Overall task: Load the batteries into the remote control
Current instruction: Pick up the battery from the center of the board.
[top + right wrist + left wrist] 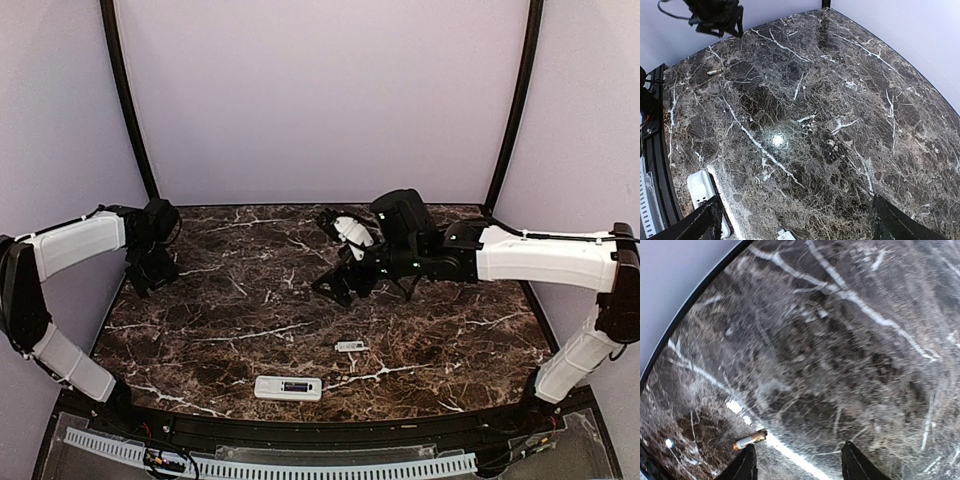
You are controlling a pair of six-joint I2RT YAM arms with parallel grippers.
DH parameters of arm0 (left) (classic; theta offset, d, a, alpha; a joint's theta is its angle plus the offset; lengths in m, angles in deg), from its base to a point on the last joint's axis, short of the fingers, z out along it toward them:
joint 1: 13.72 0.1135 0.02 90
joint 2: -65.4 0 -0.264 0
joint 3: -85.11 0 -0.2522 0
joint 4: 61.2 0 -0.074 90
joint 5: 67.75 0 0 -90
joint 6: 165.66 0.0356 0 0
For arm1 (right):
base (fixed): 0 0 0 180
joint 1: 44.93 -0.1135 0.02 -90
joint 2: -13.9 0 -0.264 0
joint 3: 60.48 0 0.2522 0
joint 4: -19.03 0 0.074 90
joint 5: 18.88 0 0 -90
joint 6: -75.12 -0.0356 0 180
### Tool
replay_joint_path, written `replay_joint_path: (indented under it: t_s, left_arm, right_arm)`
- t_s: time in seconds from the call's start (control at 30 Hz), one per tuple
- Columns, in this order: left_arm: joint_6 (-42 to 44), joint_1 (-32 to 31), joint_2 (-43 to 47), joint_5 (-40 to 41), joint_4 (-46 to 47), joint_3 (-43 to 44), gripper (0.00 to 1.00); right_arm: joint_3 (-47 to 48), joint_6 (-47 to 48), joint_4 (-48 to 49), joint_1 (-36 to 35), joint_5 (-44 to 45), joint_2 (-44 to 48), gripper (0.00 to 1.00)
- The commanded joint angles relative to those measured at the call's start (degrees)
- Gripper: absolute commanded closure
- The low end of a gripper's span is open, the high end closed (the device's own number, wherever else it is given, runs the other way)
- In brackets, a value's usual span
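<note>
Battery (750, 439) lay on table (865, 365) by 1 fingertip of left gripper (799, 446), jaws apart; still too high to touch it. Right gripper (796, 200) gaped empty; remote (288, 388) sat near front edge.

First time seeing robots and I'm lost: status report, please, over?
Left fingers open, empty, beside a loose battery, far left. Right fingers open, empty, mid-table. Remote control near front edge, untouched, small white cover lying apart. Nothing in the way.
</note>
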Motion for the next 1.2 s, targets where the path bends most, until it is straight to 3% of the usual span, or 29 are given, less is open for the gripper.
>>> replay_joint_path:
  t_s: [0.0,0.1,0.37,0.67,0.87,0.93,1.0,1.17]
  left_arm:
    - [-17.5,0.2,5.2,0.3,1.0,-10.0,0.43]
    - [-21.5,0.2,9.8,1.3,1.7,-14.0,0.4]
    - [-18.1,0.2,10.2,2.3,4.9,-18.8,0.2]
    - [-10.4,1.2,3.6,3.1,9.1,-18.4,0.17]
    - [-9.1,1.6,2.6,-0.7,12.9,-23.3,0.17]
    - [-8.3,1.6,2.0,-1.7,15.1,-24.8,0.28]
    - [-6.7,1.6,1.3,-1.9,15.8,-24.7,0.33]
    - [-4.2,1.6,0.0,-3.3,13.9,-23.6,0.29]
  right_arm:
    - [-0.6,0.2,2.5,0.4,-1.2,2.3,0.01]
    - [-0.6,0.1,2.4,0.4,-1.5,2.4,0.01]
    - [-0.7,0.3,2.6,0.5,-2.2,2.5,0.01]
    - [-1.0,0.7,2.0,0.4,-1.8,2.6,0.01]
    - [-0.7,1.3,2.0,0.4,-1.2,2.1,0.01]
    - [-0.7,1.4,1.9,0.5,-1.2,2.0,0.01]
    - [-0.7,1.4,1.8,0.5,-1.3,1.9,0.01]
    - [-0.6,1.5,1.3,0.5,-0.7,2.0,0.01]
